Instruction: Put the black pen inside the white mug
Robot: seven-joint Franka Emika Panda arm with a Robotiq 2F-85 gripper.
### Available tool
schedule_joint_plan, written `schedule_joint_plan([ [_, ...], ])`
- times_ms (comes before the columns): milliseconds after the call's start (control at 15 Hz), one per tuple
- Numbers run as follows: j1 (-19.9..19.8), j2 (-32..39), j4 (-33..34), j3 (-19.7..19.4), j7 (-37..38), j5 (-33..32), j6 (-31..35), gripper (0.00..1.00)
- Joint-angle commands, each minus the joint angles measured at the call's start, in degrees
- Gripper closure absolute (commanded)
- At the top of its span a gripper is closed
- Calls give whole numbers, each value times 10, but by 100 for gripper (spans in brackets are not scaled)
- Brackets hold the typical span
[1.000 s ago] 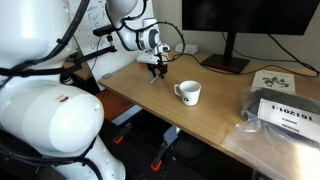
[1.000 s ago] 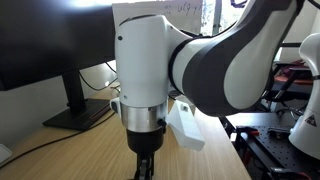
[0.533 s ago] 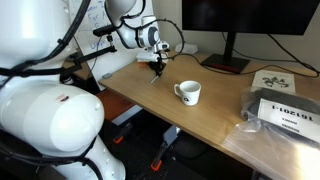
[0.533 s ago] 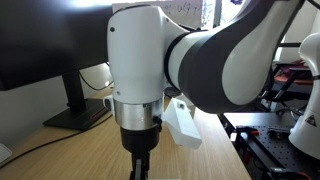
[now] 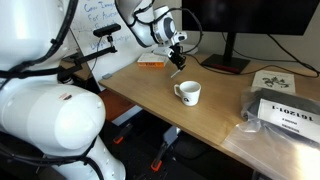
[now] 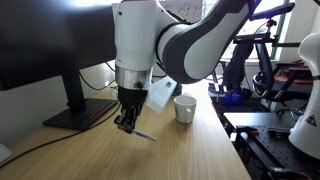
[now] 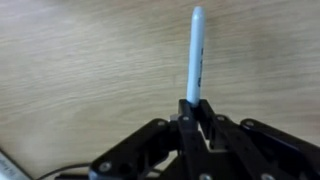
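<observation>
One gripper [image 6: 126,121] — jaws clamped on the black pen [image 7: 196,55], held above the table [image 6: 90,150] (long axis running straight out from them); the white mug [image 6: 184,108] stands near, off the pen's free end.

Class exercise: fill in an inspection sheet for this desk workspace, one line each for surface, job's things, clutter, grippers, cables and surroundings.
Surface: wooden desk, light grain.
Job's things: black pen clamped in the gripper, apparently lifted off the desk; white mug upright, apart from the pen.
Clutter: orange-edged notepad; printed sheet; black labelled package.
Grippers: gripper shut on the pen.
Cables: black cable lying by the monitor stand.
Surroundings: monitor at the desk's back.
</observation>
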Motion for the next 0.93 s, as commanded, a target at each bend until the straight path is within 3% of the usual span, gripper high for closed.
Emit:
schedule_joint_plan([
  [0, 49, -27, -12, -62, 159, -94, -4, 96],
  [400, 67, -33, -5, -109, 460, -313, -33, 96],
  [600, 48, -40, -6, -92, 600, -409, -87, 96],
  [867, 23, -59, -15, -42, 748, -483, -216, 96],
])
